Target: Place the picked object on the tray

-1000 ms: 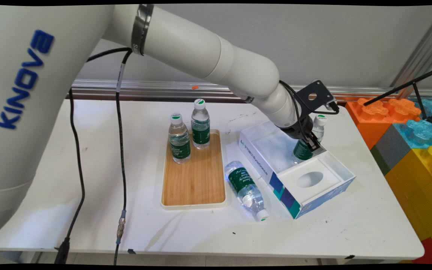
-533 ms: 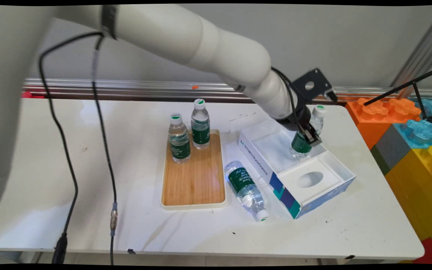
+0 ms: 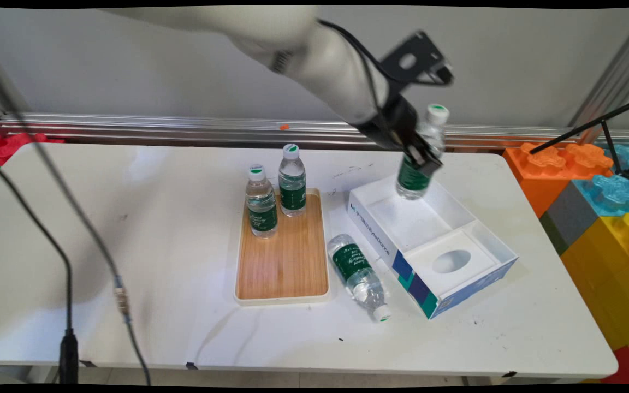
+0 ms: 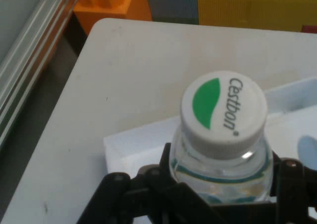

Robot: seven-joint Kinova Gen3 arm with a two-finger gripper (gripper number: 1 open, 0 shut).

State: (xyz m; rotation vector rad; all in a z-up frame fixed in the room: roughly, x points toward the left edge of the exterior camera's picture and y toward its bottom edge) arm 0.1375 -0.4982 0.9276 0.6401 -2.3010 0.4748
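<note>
A: Since a second ago the gripper [image 3: 422, 155] has risen from inside the white box [image 3: 385, 245], and the held bottle [image 3: 418, 158] has come up with it. The bottle was standing on the floor of the box's far compartment; now it hangs in the air above that compartment's far edge, tilted, its cap toward the upper right.

B: And the fingers?

A: Clenched around the bottle's middle, at the top of the green label. In the hand view the black linkage hugs the clear body on both sides just under the white cap [image 4: 223, 107] with its green leaf mark.

B: So which step would you call it?

A: A judgement only: the lift looks finished and the carry is under way. The bottle is clear of the box walls.

B: What else is around?

A: To the left, a wooden tray [image 3: 282, 267] carries two upright bottles [image 3: 261, 203] at its far end; its near half is bare. Between tray and box a fallen bottle [image 3: 358, 273] lies on the desk [image 3: 129, 245], cap toward the near side.

B: Anything for the next move to mind?

A: Any travel leftward would have to keep the bottle high enough to pass the box wall and the standing pair.
</note>
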